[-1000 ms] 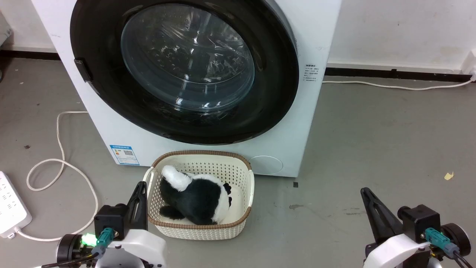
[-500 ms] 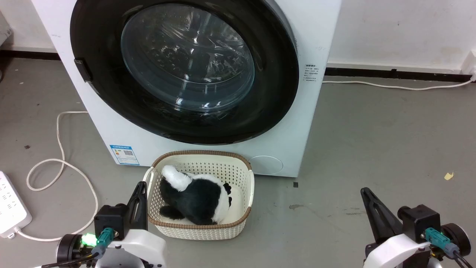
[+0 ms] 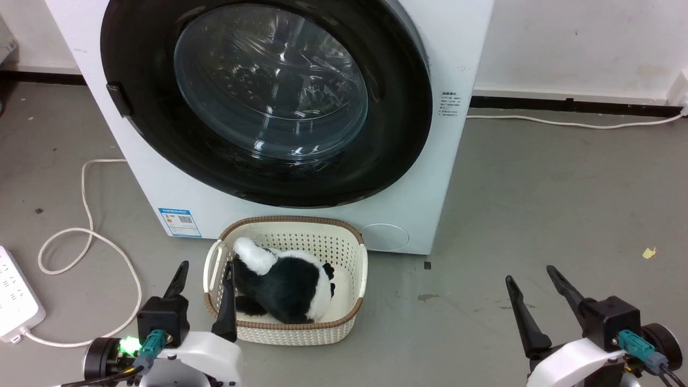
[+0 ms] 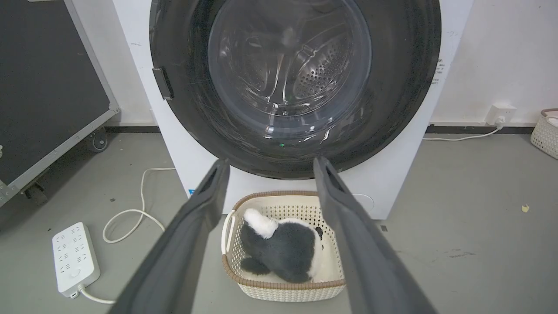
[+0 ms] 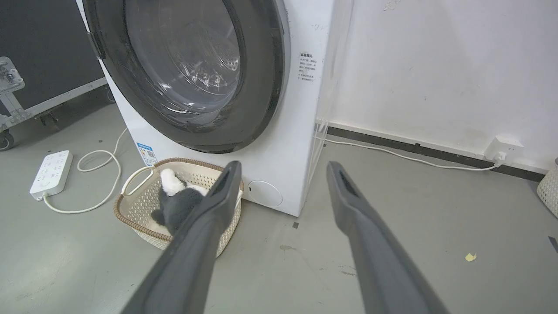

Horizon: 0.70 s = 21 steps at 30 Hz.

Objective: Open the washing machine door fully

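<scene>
Head view: washing machine (image 3: 457, 48), white, at 12 o'clock. Its door (image 3: 269, 97), a black ring with a glass bowl, lies flat against the machine's front, shut. A basket (image 3: 301, 336), cream with a brown rim, stands on the floor (image 3: 537, 188) at 6 o'clock of the door and holds a black-and-white plush toy (image 3: 285, 285). The left gripper (image 3: 207, 266) is at 7 o'clock, fingers spread, empty, one finger before the basket's near corner. The right gripper (image 3: 529, 273) is at 5 o'clock, fingers spread, empty. A power strip (image 3: 16, 301) with a white cable (image 3: 86, 236) is at 9 o'clock.

Left wrist view: fingers apart; door at 12 o'clock, basket between the fingers; black wheeled case (image 4: 43, 87) at 10 o'clock.

Right wrist view: fingers apart; door at 11 o'clock, basket at 8 o'clock, wall socket (image 5: 501, 146) at 3 o'clock.
</scene>
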Available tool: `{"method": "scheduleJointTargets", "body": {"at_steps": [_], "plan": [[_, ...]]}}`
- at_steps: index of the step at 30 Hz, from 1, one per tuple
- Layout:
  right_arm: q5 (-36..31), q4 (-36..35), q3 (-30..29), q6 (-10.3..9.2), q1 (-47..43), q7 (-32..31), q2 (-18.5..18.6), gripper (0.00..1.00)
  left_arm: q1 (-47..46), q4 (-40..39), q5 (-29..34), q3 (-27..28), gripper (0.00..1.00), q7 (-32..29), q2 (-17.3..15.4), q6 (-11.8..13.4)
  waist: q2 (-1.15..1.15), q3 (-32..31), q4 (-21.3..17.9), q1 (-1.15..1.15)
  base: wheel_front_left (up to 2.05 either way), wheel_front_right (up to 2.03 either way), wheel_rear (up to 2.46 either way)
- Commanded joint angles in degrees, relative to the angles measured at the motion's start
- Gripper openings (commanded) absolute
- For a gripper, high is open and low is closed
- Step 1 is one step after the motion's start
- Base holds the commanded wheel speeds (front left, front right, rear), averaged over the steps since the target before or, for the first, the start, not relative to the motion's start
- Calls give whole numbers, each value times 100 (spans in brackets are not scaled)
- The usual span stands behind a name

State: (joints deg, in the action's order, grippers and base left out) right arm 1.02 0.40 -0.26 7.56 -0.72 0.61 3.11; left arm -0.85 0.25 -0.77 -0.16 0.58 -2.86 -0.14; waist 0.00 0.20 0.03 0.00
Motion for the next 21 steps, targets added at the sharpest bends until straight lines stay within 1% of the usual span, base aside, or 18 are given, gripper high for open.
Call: {"method": "scheduleJointTargets", "body": {"at_steps": [1, 13, 21], "plan": [[39, 4, -23, -1, -20, 62, -2, 100, -1, -6, -38, -32, 100, 64, 0, 17, 0, 12, 4, 0, 0, 0, 0], [216, -38, -9, -1, 36, 194, 27, 100, -37, -39, -127, -110, 100, 196, 0, 41, 0, 148, 70, 0, 0, 0, 0], [631, -83, 35, -2, 227, 288, 236, 100, -105, -73, -194, -147, 100, 292, 0, 54, 0, 296, 173, 0, 0, 0, 0]]}}
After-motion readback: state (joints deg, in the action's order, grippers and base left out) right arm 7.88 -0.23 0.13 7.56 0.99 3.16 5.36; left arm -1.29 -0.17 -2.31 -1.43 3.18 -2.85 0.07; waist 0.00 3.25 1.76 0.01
